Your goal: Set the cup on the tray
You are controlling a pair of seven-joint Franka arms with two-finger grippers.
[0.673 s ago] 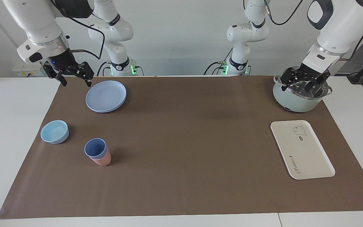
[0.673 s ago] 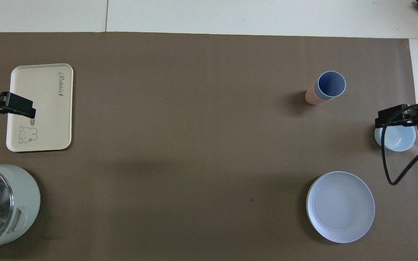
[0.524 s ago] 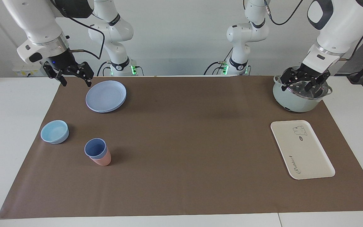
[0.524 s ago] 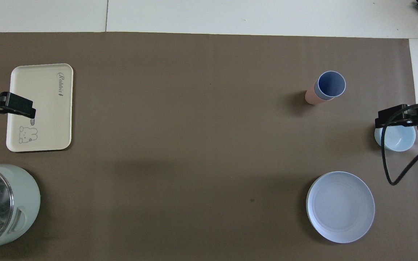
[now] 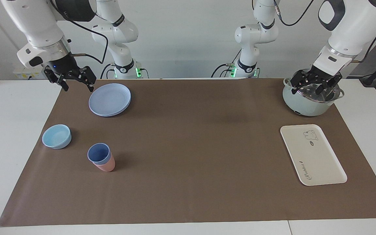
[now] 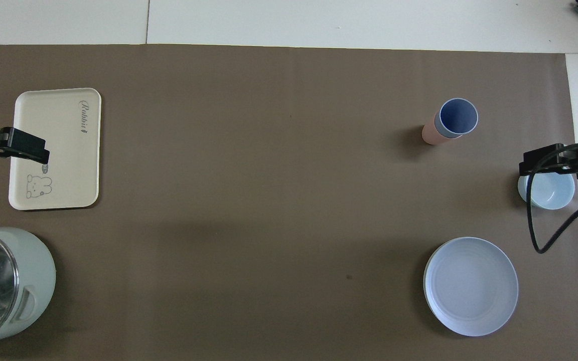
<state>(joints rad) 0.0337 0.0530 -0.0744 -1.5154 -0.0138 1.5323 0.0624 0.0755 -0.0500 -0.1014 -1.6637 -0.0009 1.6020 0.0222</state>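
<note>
Standing nested inside a pink cup (image 5: 104,166), the cup (image 5: 99,153) sits upright on the brown mat (image 5: 191,147), toward the right arm's end of the table and untouched. Taking that cup as the landmark: the light-blue bowl (image 5: 56,136) lies beside it, slightly nearer the robots; the round blue plate (image 5: 109,99) lies well nearer the robots; the tray (image 5: 312,154) lies well apart from it, at the left arm's end of the table, bare. A pale green pot (image 5: 311,98) stands nearer the robots than the tray.

The right gripper (image 5: 75,79) hangs in the air over the mat's edge by the bowl, jaws spread wide, holding nothing. The left gripper (image 5: 314,85) hangs over the tray, jaws likewise wide, holding nothing; this arm waits.

Assessment: the task has not begun; the step in hand is the right arm's approach to the cup.

Recommendations for the approach:
- Come down from above, centred on the blue rim, with one finger inside and one outside, or both outside the exposed blue band above the pink cup.
- Grip only the blue wall; a grip that also catches the pink rim would likely lift both cups.
- Lift straight up and watch for the pink cup clinging or toppling.
- Clear the bowl on the way in.
</note>
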